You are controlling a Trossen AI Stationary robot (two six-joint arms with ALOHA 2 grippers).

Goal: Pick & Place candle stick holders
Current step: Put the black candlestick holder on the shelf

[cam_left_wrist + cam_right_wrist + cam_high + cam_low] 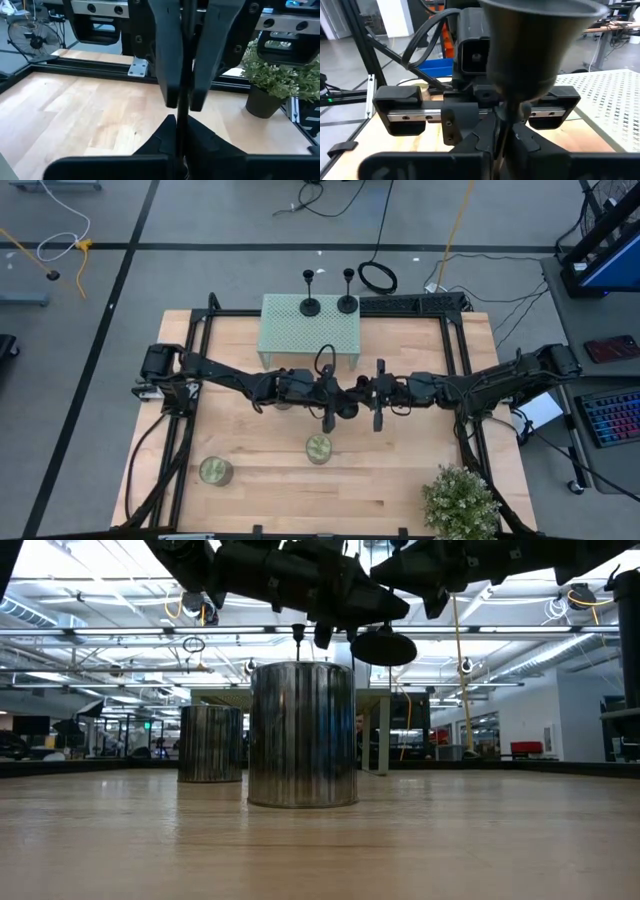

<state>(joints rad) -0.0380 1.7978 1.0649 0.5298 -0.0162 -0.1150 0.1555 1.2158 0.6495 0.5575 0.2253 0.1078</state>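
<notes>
I see one holder (345, 406) in mid-air over the middle of the counter (400, 470), pinched by both my left claw (330, 420) and right claw (378, 420), arms stretched inward.

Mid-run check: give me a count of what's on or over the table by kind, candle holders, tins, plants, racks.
Candle stick holders: 3, two on the perforated rack, one held between the grippers
Metal tins: 3
Potted plant: 1
Perforated rack: 1
Total: 8
</notes>
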